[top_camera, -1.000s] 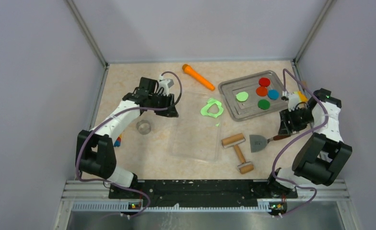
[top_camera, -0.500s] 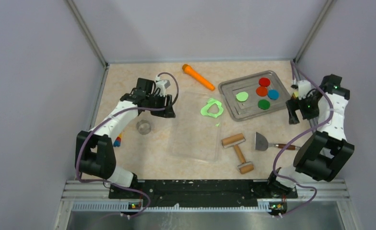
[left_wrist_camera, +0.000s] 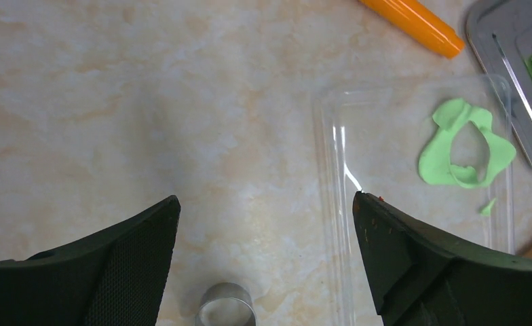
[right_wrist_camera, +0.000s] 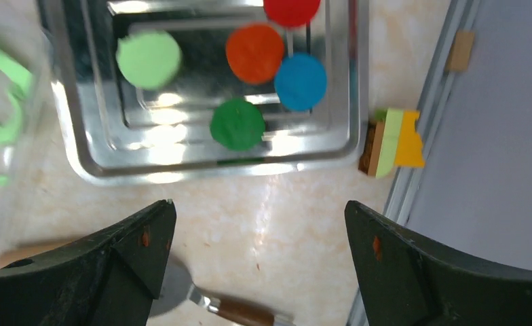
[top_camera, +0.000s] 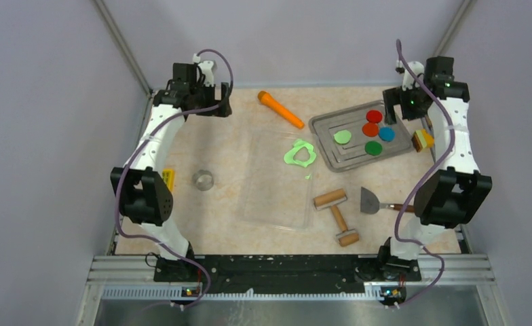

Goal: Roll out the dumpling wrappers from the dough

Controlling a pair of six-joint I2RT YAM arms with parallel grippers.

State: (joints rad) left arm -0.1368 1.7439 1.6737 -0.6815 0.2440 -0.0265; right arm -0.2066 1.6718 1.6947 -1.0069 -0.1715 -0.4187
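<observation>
With the left gripper (left_wrist_camera: pixel 263 204) and the right gripper (right_wrist_camera: pixel 260 207) both spread wide and empty at the far corners, the holed dough (left_wrist_camera: pixel 433 163) lies on the clear sheet (left_wrist_camera: pixel 399 136) roughly midway between them, the coloured discs (right_wrist_camera: pixel 148 60) in the metal tray (right_wrist_camera: pixel 80 136) nearer the right.

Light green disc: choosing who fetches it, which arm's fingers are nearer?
Right. The right fingers hover by the tray's far corner, near the disc; the left fingers are across the table, far left.

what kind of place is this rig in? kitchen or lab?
Likely a lab robot cell, not a kitchen: plain grey walls box in the table, and the dough looks like lime-green modelling clay, with a wooden roller nearby.
</observation>
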